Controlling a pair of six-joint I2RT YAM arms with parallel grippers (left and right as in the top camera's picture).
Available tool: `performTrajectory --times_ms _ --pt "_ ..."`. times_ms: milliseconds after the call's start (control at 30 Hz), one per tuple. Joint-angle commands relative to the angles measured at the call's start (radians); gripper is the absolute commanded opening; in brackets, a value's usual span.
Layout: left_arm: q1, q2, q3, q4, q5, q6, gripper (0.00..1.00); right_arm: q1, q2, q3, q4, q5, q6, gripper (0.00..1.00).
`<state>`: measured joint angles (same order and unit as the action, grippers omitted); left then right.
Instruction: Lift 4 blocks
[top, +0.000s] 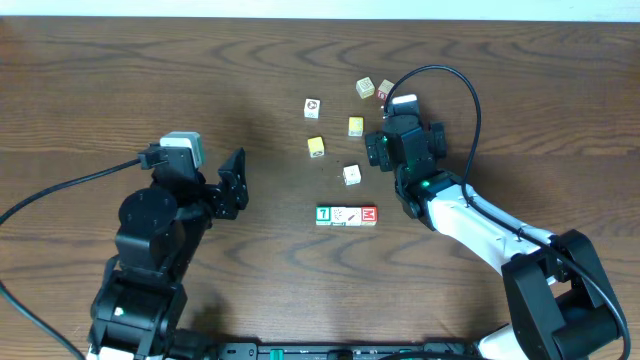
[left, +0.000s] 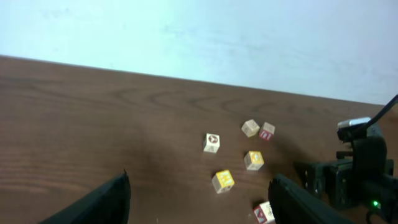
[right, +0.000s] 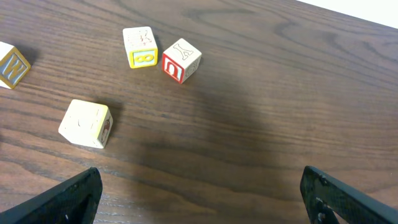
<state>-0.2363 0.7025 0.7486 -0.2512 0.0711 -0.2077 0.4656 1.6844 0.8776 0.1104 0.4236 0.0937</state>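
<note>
Left gripper (left: 199, 200): its dark fingers (left: 102, 202) are filling the lower corners of the left wrist view. The jaws are partly open, pinching nothing, and are hanging over the bare wooden table (left: 93, 124).

Right gripper (right: 200, 190): it is standing spread wide and empty, with its fingers (right: 68, 199) framing bare wood.

Blocks (top: 345, 215): four are sitting in a straight row on the table, touching side to side, between the two arms and nearer the right one. The green-faced block (top: 323, 214) is lying at the end toward the left arm and the red-faced block (top: 369, 214) at the other end. Two white picture blocks (top: 338, 214) are sitting between them. Neither gripper is touching the row.

Loose cubes (top: 355, 126): six are lying scattered beyond the row. A yellow-edged cube (right: 140, 46) is resting just beside a red-edged cube (right: 180, 59), and a cream cube (right: 87, 123) is sitting apart from them.
</note>
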Motion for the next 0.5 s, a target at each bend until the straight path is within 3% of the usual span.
performTrajectory --times_ms 0,200,467 --pt "0.005 -0.071 0.004 0.041 -0.005 0.058 0.72 -0.013 0.001 0.007 0.001 0.013 -0.013 0.99" --pt "0.027 -0.267 -0.108 0.143 -0.005 0.132 0.72 -0.013 0.001 0.007 0.001 0.013 -0.013 0.99" --pt "0.109 -0.533 -0.401 0.431 0.0 0.132 0.72 -0.013 0.001 0.007 0.001 0.013 -0.013 0.99"
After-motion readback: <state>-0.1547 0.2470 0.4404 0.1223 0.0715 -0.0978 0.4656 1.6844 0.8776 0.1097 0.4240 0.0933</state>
